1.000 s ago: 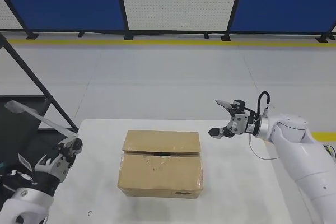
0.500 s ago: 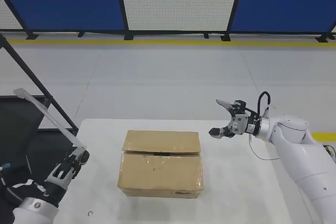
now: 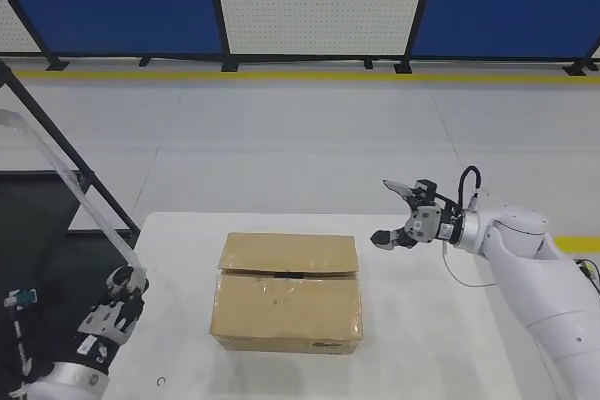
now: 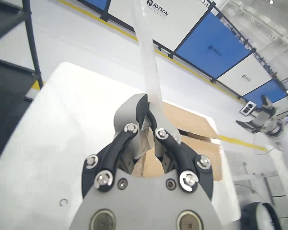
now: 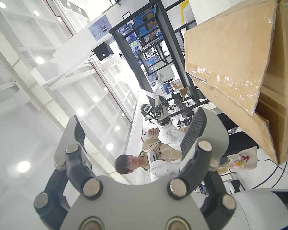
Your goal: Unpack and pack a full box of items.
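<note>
Cardboard box (image 3: pixel 287 300) on white table (image 3: pixel 430 330), flaps down, contents hidden, between the grippers, left gripper (image 4: pixel 147 111) clamped on long clear tape strip (image 4: pixel 146 48) rising above it, right gripper (image 3: pixel 382 211) wide open, empty

A brown cardboard box (image 3: pixel 288 292) sits in the middle of a white table (image 3: pixel 430 330), its top flaps down with a thin dark gap between them. At the table's left edge the left gripper (image 3: pixel 134 281) pinches the lower end of a long strip of clear tape (image 3: pixel 65 172), which slants up and away to the far left, apart from the box. The right gripper (image 3: pixel 380 211) hangs beyond the box's far right corner, fingers spread wide. A small ring (image 3: pixel 161 381) lies near the table's front edge.
</note>
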Controlling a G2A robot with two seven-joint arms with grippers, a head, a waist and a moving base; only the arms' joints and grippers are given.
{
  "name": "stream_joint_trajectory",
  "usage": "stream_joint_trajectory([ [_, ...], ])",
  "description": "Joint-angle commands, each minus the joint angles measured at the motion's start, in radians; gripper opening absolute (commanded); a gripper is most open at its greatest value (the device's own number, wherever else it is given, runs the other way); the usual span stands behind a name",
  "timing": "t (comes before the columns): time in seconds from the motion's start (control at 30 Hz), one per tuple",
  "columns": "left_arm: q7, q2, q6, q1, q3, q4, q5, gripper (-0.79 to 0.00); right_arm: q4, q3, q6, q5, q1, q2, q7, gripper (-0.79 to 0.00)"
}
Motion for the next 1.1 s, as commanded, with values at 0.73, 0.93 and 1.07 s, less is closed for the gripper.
stream_joint_trajectory([
  [0.73,0.278,0.049,-0.392,0.099,-0.029,0.000,0.966,-0.785,-0.035,0.030,0.006,0.002,-0.039,0.006,-0.021,0.000],
  [0.93,0.278,0.049,-0.392,0.099,-0.029,0.000,0.966,-0.785,-0.050,0.026,0.015,0.005,-0.042,0.002,-0.032,0.000],
  [1.07,0.296,0.050,-0.392,0.097,-0.041,0.000,0.974,-0.785,-0.047,0.023,0.016,0.003,-0.038,0.000,-0.029,0.000],
])
